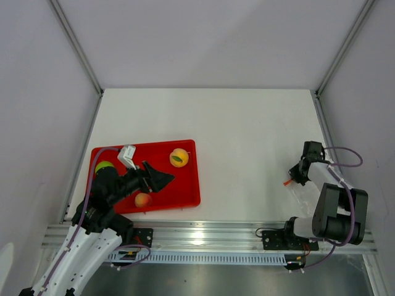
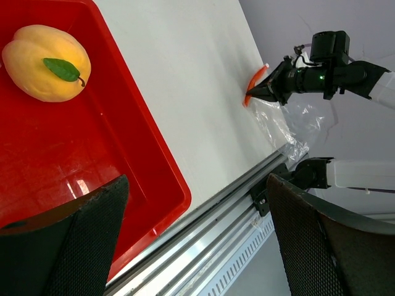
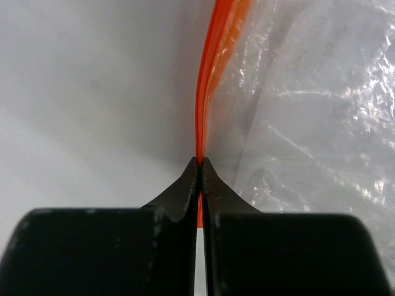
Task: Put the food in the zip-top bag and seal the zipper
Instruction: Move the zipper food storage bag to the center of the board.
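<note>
Zip-top bag (image 1: 302,196) is way over at about 4 o'clock on the worktop (image 1: 247,129), right up against the near edge and the metal rail (image 1: 203,237). The right pincer (image 3: 199,161) is pressed together on the zipper (image 3: 210,74), pinching the red-orange strip at one end, with the clear film trailing back toward that arm's base. My guess is it's grabbing the mouth edge so the bag can be dragged or held up for loading, since limp plastic won't stay open by itself.

None of the food is bagged yet. It's in the red tray (image 1: 191,188) at 8 o'clock:
- yellow-orange fruit (image 1: 179,158) near the tray's 1 o'clock corner
- peach (image 1: 143,200) by the near rim, around 6
- green apple (image 1: 103,166) at 9, half hidden by the left arm

Can't spot the brown one.

The left pincer (image 1: 163,179) is spread wide with nothing in it, hanging over the tray between the yellow fruit and the peach. It's holding still, not lining up a pick.

For moving room, there's a big bare stretch of worktop between tray and bag. The tight spots look like the tray's raised rim and the bag's corner by the rail and right wall.
</note>
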### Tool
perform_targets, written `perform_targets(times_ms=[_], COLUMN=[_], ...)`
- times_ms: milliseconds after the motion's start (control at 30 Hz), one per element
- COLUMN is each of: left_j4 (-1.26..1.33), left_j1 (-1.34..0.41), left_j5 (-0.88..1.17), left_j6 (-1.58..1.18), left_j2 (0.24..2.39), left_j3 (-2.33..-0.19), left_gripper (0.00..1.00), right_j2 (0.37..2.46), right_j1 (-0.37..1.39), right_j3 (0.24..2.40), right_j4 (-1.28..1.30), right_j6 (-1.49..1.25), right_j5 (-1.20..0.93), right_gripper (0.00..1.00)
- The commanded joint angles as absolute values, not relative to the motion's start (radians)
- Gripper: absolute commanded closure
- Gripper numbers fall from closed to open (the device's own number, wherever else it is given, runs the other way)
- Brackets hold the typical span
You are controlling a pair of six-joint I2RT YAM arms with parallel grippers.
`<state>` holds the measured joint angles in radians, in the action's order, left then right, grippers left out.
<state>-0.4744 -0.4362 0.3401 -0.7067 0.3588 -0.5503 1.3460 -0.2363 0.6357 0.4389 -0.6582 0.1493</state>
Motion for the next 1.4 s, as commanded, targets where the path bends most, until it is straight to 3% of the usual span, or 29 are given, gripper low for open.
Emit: perform_targets(times_ms=[0,367,567,633,700,867,967,1100,1233,1367], left_j4=[-0.472,-0.471,-0.471,-0.465,-0.454,-0.454,-0.454,-0.462,-0.476,-0.482], left_j1=[-0.437,-0.437,-0.437,-0.437,-0.437,-0.437,-0.437,-0.437,-0.437,-0.437], left_j5=[0.345,0.362,0.364,0.37,0.379,0.387,0.388,0.388,0.385,0.38], left_j6=[-0.709,-0.722,-0.719,-0.724,-0.729,-0.729,-0.73,-0.733,-0.736,-0.733], left_j2=[0.348,0.347,0.337,0.337,0.341,0.342,0.342,0.339,0.33,0.331], left_j3=[-0.574,-0.565,-0.558,-0.548,-0.538,-0.525,-0.522,-0.523,-0.525,-0.525], left_gripper=[0.07,0.11,0.11,0.12,0.12,0.12,0.12,0.13,0.13,0.13], right_j2=[1.368,1.361,1.342,1.339,1.335,1.307,1.302,1.328,1.426,1.517], right_j1=[-0.135,0.349,0.577,0.623,0.661,0.709,0.733,0.791,0.785,0.842], right_j3=[0.581,0.787,0.802,0.802,0.805,0.807,0.828,0.873,0.932,1.009], right_j4=[0.338,0.383,0.459,0.5,0.538,0.586,0.597,0.591,0.594,0.609], right_j6=[-0.649,-0.577,-0.503,-0.489,-0.485,-0.495,-0.499,-0.491,-0.473,-0.445], right_j5=[0.014,-0.032,0.077,0.135,0.191,0.288,0.35,0.459,0.399,0.533], right_gripper=[1.0,1.0,1.0,0.86,0.83,0.62,0.44,0.01,0.0,0.01])
